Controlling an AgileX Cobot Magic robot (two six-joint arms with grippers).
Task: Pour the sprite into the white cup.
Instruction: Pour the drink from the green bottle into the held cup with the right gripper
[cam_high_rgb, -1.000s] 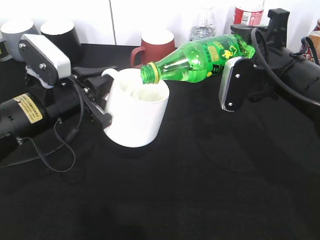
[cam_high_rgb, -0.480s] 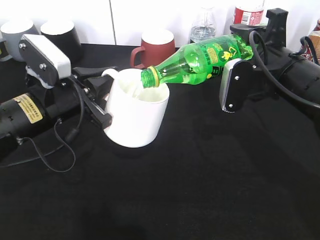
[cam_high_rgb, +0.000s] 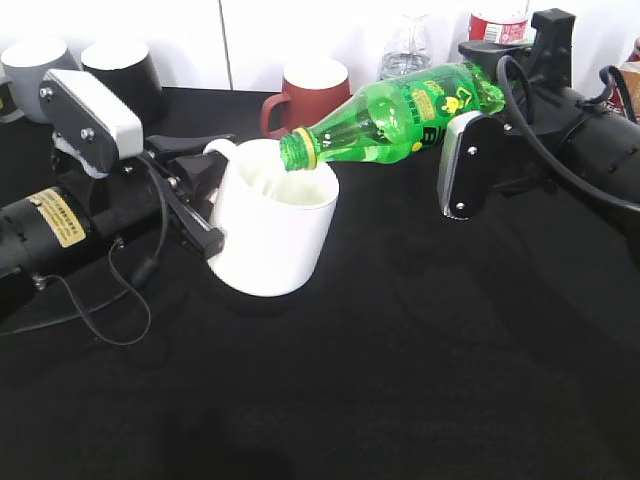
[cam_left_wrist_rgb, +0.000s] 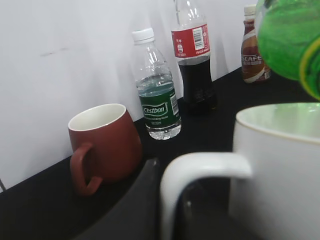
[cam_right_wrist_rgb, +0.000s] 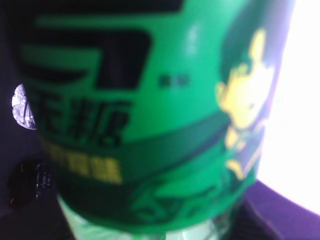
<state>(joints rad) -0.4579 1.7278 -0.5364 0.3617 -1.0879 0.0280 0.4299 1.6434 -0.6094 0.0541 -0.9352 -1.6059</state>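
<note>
My right pincer (cam_high_rgb: 462, 135) is clenched on the sprite bottle (cam_high_rgb: 400, 115), tipped neck-down over the white cup (cam_high_rgb: 270, 230); my left pincer (cam_high_rgb: 195, 200) grips the cup's handle.

The sprite bottle (cam_high_rgb: 395, 115) is held tipped in the right gripper (cam_high_rgb: 470, 150): its mouth is at the white cup (cam_high_rgb: 270, 230) rim.

Sprite (cam_high_rgb: 400, 115): translucent green bottle with green label, uncapped, tipped nearly horizontal, base clamped in the right claw (cam_high_rgb: 470, 150), mouth over the cup's rim. White cup (cam_high_rgb: 272, 230): glossy mug, tilted above the black worktop (cam_high_rgb: 400, 360), handle within the left claw (cam_high_rgb: 195, 205).
</note>
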